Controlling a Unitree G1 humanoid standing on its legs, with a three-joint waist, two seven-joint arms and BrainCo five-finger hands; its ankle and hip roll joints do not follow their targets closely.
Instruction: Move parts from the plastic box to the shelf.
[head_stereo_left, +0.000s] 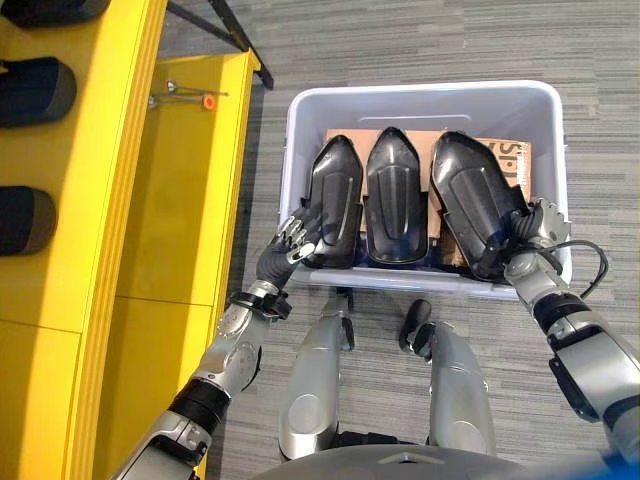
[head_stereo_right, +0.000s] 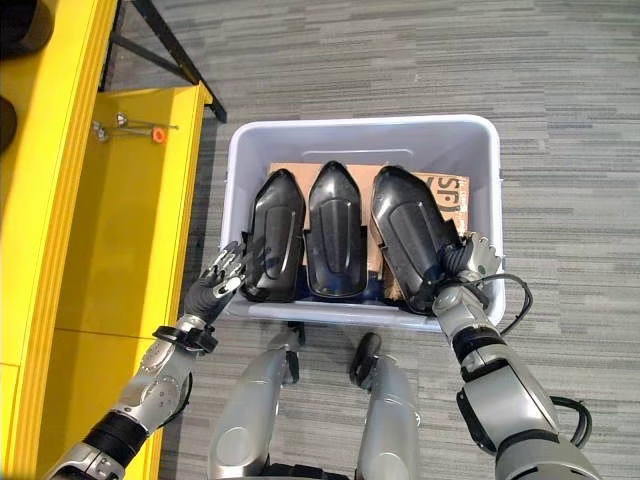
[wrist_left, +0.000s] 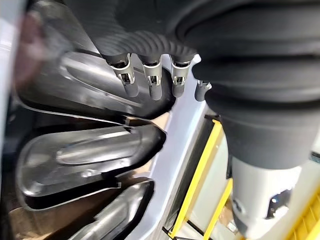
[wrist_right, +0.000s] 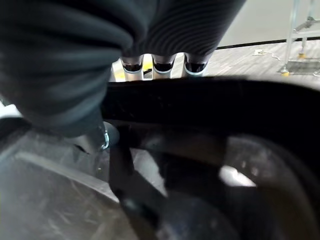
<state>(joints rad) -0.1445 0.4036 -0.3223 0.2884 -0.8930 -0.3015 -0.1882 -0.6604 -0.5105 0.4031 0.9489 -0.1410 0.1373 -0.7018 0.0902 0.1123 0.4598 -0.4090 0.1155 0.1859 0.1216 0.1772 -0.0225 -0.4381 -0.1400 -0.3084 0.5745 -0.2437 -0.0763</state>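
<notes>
A pale plastic box (head_stereo_left: 420, 92) stands on the floor with three black moulded parts leaning side by side on cardboard. My left hand (head_stereo_left: 285, 250) is at the box's near left corner, its fingers (wrist_left: 150, 82) relaxed and open just over the near end of the left part (head_stereo_left: 335, 195). The middle part (head_stereo_left: 393, 195) is untouched. At the near right corner my right hand (head_stereo_left: 530, 235) is closing on the right part (head_stereo_left: 470, 195), and its fingers (wrist_right: 155, 62) hook over that part's rim (wrist_right: 225, 95).
A yellow shelf (head_stereo_left: 190, 180) runs along the left. Three similar dark parts (head_stereo_left: 35, 90) lie on its higher level, and a small tool with an orange tip (head_stereo_left: 190, 97) lies on its lower board. Grey carpet surrounds the box.
</notes>
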